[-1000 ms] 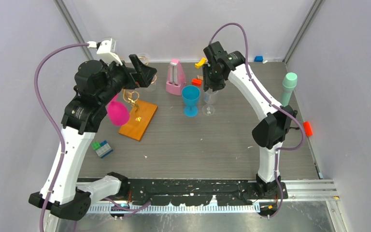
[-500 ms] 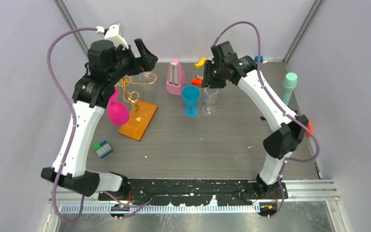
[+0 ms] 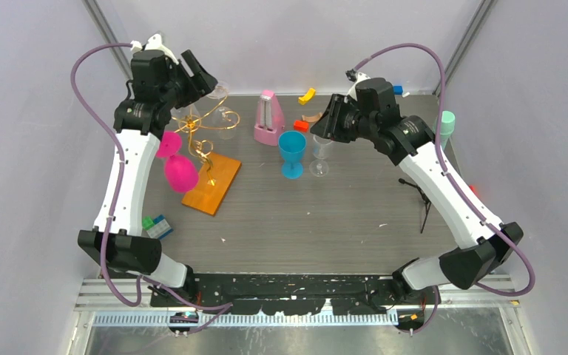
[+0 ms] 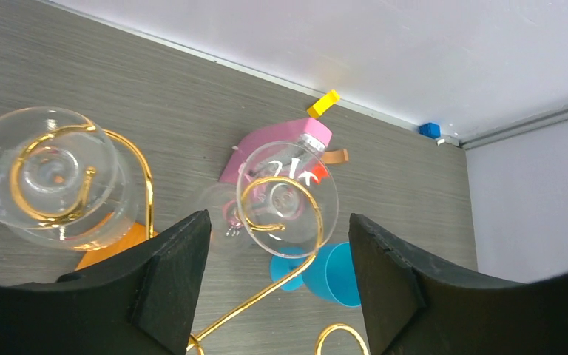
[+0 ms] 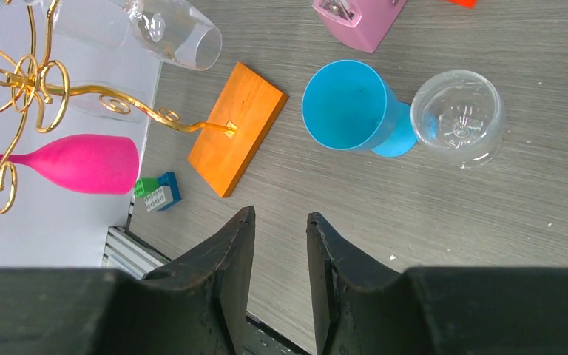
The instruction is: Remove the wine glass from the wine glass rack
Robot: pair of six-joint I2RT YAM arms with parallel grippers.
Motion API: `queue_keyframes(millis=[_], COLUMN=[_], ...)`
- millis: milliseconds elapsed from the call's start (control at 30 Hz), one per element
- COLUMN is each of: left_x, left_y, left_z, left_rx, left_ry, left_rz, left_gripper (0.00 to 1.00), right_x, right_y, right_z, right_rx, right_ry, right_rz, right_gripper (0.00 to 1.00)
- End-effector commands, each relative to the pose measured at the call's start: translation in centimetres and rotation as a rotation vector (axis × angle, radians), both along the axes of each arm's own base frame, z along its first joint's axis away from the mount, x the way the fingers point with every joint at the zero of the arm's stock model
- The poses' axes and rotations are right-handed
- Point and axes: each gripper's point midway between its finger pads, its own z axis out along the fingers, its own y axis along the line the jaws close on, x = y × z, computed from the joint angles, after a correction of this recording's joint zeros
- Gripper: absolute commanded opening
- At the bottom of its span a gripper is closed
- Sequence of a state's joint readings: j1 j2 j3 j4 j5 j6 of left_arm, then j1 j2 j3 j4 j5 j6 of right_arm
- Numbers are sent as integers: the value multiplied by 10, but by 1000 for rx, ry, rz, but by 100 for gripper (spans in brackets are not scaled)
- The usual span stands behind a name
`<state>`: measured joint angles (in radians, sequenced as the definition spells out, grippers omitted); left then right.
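Observation:
The wine glass rack (image 3: 198, 132) is gold wire on an orange base (image 3: 211, 183), at the table's left. A pink wine glass (image 3: 180, 171) hangs upside down on its near side, and clear wine glasses (image 3: 225, 118) hang on its far arms. My left gripper (image 3: 205, 78) is open and empty above the far arms. In the left wrist view (image 4: 277, 222) one clear glass's foot (image 4: 287, 198) sits in a gold curl between its fingers, untouched. My right gripper (image 3: 328, 122) hangs above the table, empty, its jaws a narrow gap apart (image 5: 281, 214).
A blue goblet (image 3: 292, 151) and a clear glass (image 3: 320, 151) stand mid-table. A pink metronome (image 3: 268, 118) stands behind them. Toy blocks (image 3: 155, 224) lie front left. A teal cylinder (image 3: 447, 122) stands at the right, and small coloured pieces (image 3: 307, 95) lie along the back wall.
My left gripper has come down and moved back and left over the rack's far arms. My right gripper has moved up, with little sideways movement.

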<state>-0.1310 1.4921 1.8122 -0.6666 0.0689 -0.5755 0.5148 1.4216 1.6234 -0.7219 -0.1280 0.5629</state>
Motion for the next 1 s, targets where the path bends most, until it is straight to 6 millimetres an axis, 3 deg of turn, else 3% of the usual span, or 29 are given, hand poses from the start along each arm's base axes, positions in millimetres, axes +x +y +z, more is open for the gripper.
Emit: queue_keyframes(millis=[0,300,733,800,867,967], left_x=[4,21,30,32,32,33], left_y=[5,9,-4,8,9,10], left_z=[16,3,-10,-10,-10,-11], left_rx=[-47,-120,-236,-248,-263,-271], left_ry=[-38,-10,12,2,1,5], left_rz=[-9,-43,-138,-112,-115,-115], left_gripper=[68,69,48,42,33,28], right_x=[-6,-14,-17,-17,-18,-19], right_y=[2,-3,-6,-6,-6,-8], right_z=[23,28,27,27,27,27], right_rx=[85,112,136,139,141,140], right_ry=[-66,-77,-71,-72,-72,-73], right_rz=[3,-15,-39,-41,-40,-45], right_gripper=[37,36,33,33,32,32])
